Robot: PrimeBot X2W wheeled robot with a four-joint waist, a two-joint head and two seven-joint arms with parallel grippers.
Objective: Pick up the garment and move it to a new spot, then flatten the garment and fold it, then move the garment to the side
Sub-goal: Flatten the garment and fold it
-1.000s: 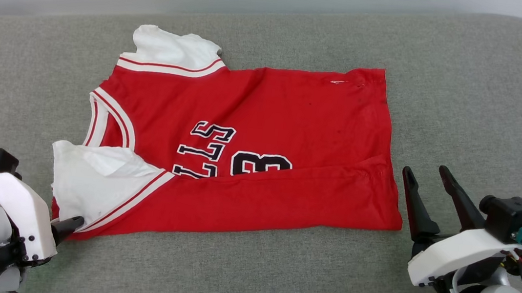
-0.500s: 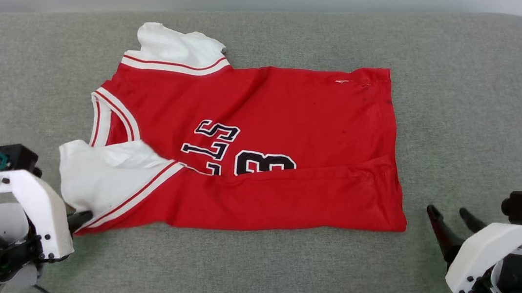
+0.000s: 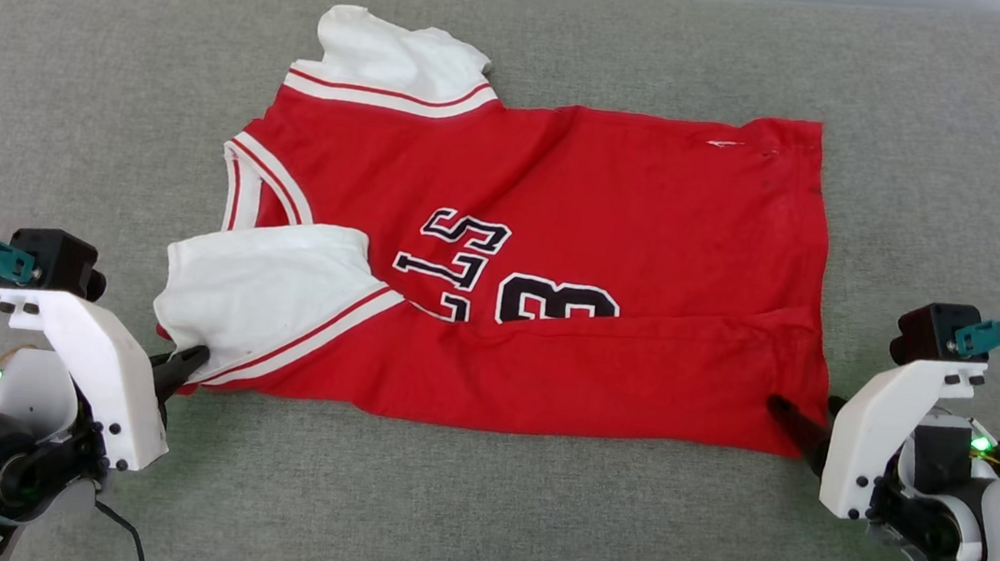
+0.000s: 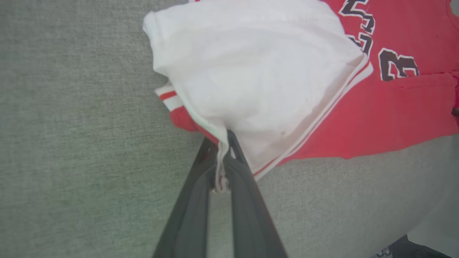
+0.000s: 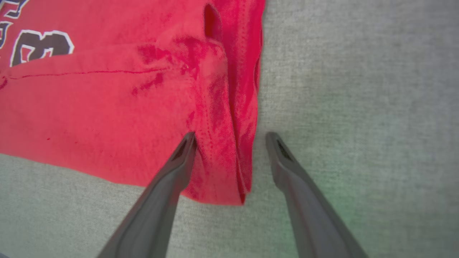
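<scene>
**Ana:** Head view first. Where does it lie?

**Ben:** The garment (image 3: 567, 185) is spread on the grey cushion (image 3: 472, 522), collar to the robot's left and hem to its right. Its near edge is turned up over the lower part of the print (image 3: 509, 282). The left claw (image 3: 192, 356) sits at the near sleeve and the right claw (image 3: 800, 411) at the near hem end.

**Ana:** And the left wrist view?

**Ben:** That claw is clenched, and the edge of the white sleeve (image 4: 258, 71) is pinched between its fingertips. It is a thin bite, right at the seam, with a little cloth bunched between the fingers.

**Ana:** Does that worry you?

**Ben:** A little. Fabric this soft and thin could slip out of such a shallow hold, so I'd lift slowly and avoid any jerk.

**Ana:** Now the right wrist view.

**Ben:** The right claw is released, with its jaws wide. One finger rests over the red cloth and the other on the cushion just beside it, so the hem corner (image 5: 222, 172) lies between them. The corner is rumpled and looks doubled over.

**Ana:** So what's the step?

**Ben:** I think it's taking both near corners. The right claw should go in deep enough to catch every layer before it clenches. Then both should rise together, level and with even tension, so the cloth carries over flat and doesn't twist.
</scene>
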